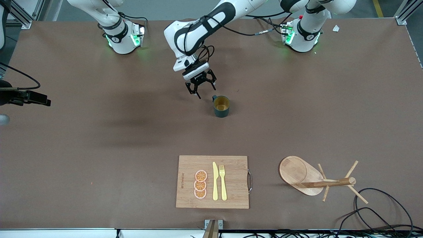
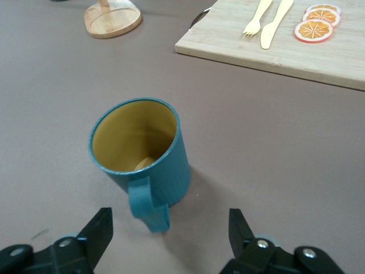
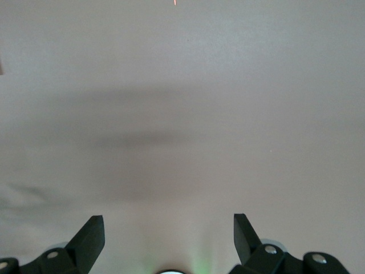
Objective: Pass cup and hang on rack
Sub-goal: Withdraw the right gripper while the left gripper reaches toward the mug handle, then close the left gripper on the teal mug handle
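Two white Franka arms with glossy rounded shells and black joint bands rise from round bases glowing green at the collar. Black cables loop along the left arm (image 1: 198,29) and trail from its base. The left gripper (image 1: 200,86) is black, with slim angular fingers (image 2: 100,228) fixed by silver screws; the right gripper (image 3: 168,234) matches it.
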Motion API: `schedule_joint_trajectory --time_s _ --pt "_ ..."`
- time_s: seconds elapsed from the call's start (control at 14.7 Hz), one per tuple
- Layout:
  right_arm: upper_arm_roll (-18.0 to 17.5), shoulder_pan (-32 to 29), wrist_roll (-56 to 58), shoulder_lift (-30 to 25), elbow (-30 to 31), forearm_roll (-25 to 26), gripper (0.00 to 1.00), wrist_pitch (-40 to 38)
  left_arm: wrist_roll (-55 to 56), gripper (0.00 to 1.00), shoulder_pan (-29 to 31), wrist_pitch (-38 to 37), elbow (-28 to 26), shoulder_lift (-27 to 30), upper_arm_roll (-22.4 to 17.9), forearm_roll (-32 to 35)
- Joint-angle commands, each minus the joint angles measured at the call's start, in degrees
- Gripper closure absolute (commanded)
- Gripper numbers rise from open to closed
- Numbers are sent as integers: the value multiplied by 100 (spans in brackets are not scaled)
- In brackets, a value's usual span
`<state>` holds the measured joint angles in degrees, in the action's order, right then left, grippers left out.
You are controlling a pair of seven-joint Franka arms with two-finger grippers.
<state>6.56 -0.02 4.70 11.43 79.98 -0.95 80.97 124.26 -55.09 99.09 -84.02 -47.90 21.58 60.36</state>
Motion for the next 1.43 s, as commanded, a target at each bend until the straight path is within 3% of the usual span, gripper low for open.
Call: schedule_joint_trajectory --time_s 0.0,0.41,0.75,1.36 --pt "-111 -77 -21 -404 122 -2 0 -151 273 15 -46 -118 114 -176 -22 274" --pt "-120 -68 -21 -1072 570 -2 0 -125 1328 29 -46 -153 27 -272 -154 415" --pt "-137 -33 -13 -1451 826 -2 0 -107 1294 33 -90 -259 27 -448 -154 661" --pt "-146 -16 -13 -1785 1142 -11 0 7 907 59 -107 -259 44 -519 -154 810"
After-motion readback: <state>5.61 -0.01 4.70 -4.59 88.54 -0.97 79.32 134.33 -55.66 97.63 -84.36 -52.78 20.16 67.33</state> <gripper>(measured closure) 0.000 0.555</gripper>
